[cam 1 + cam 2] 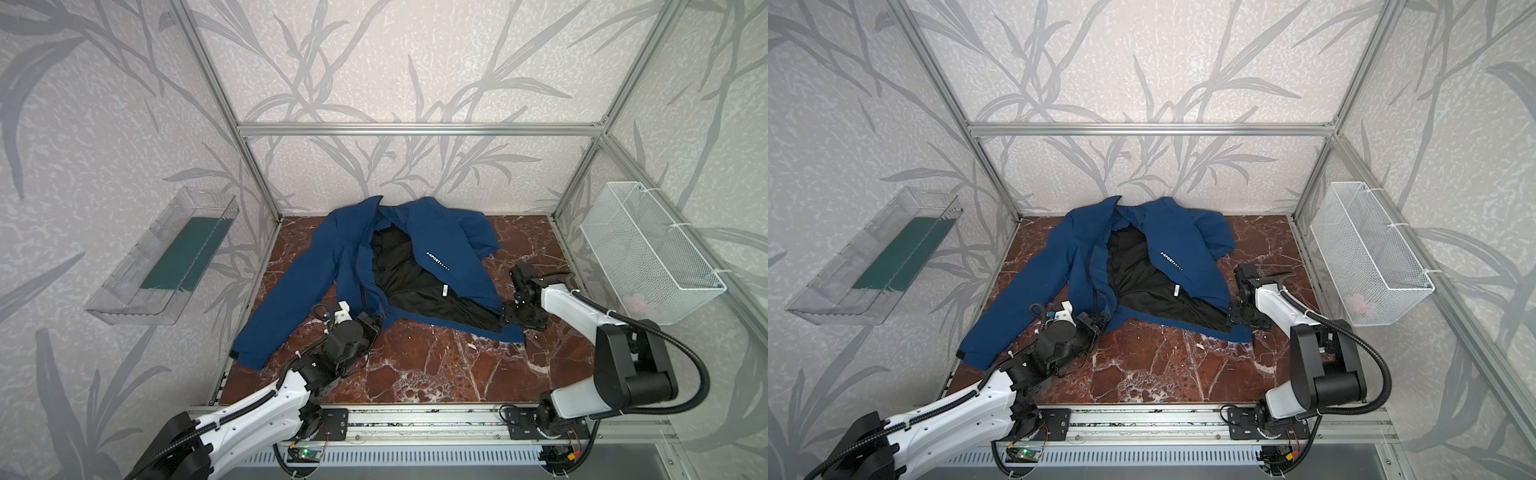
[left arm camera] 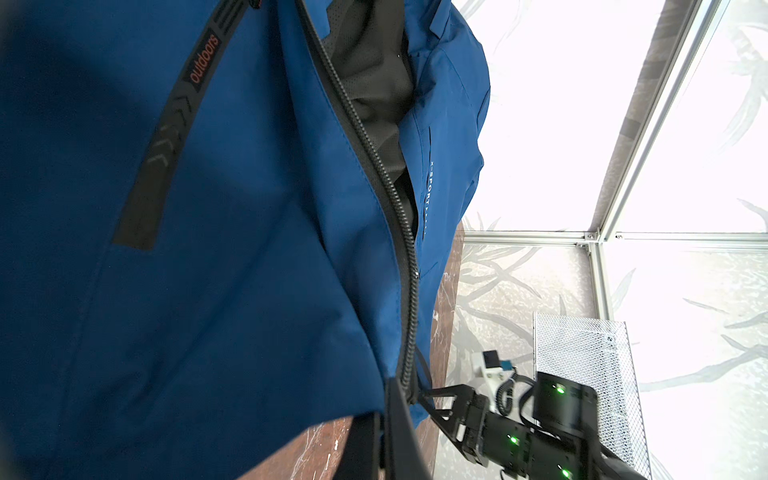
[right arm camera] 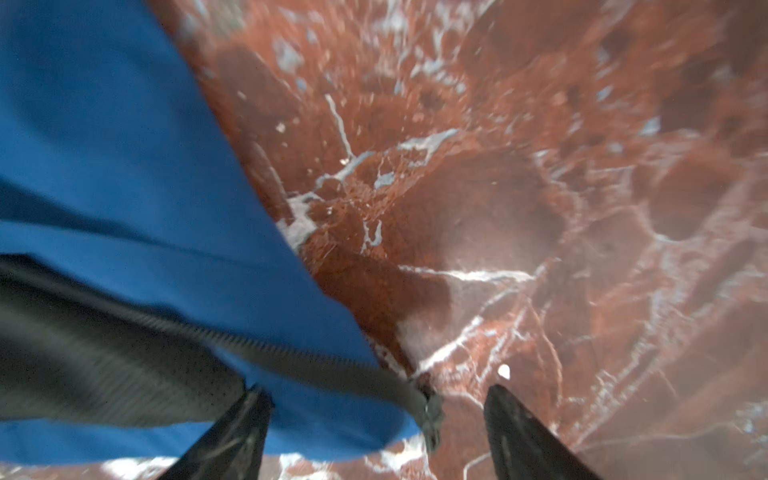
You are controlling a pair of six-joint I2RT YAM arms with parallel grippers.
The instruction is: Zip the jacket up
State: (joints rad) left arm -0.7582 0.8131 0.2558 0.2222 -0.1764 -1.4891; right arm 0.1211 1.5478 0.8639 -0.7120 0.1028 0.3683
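In both top views the jacket (image 1: 449, 249) (image 1: 1183, 237) is laid open at the table's (image 1: 415, 365) far middle. Left wrist view: its hem is clenched by the left gripper (image 2: 390, 399). Right wrist view: the right gripper (image 3: 376, 390) is released, straddling the zipper end (image 3: 432, 411).

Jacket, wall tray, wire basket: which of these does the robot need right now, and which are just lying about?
In the job: jacket, its unfastened zipper.
Lying about: clear tray, white wire basket.
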